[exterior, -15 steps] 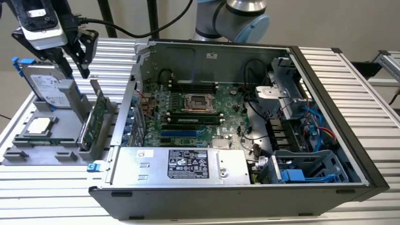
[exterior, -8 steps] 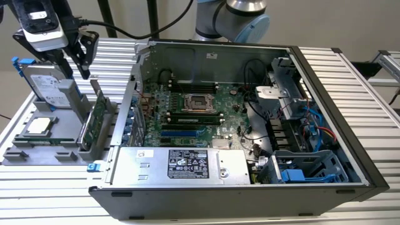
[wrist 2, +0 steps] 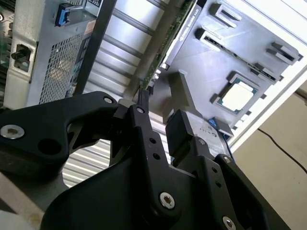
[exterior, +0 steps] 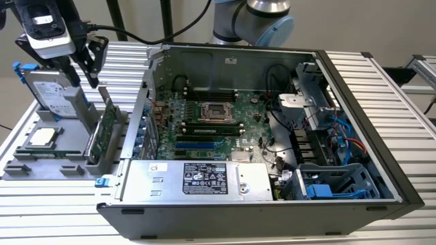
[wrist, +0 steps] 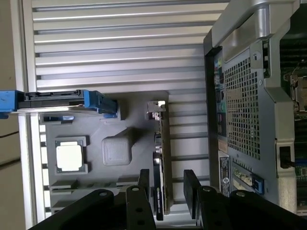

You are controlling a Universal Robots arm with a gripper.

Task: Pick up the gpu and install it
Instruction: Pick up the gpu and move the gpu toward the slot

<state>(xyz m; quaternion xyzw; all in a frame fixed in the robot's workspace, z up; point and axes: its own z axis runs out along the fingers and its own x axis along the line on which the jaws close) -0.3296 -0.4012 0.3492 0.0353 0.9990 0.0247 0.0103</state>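
The gpu stands on edge in the grey fixture tray at the left of the exterior view, between the upright hard drive and the open computer case. The gripper hangs above it at upper left. Its fingers are spread wide and empty, straddling the card's top edge in the first wrist view. The card is probably light, stiff and fragile, so pinching the bare board faces near that top edge looks safest.
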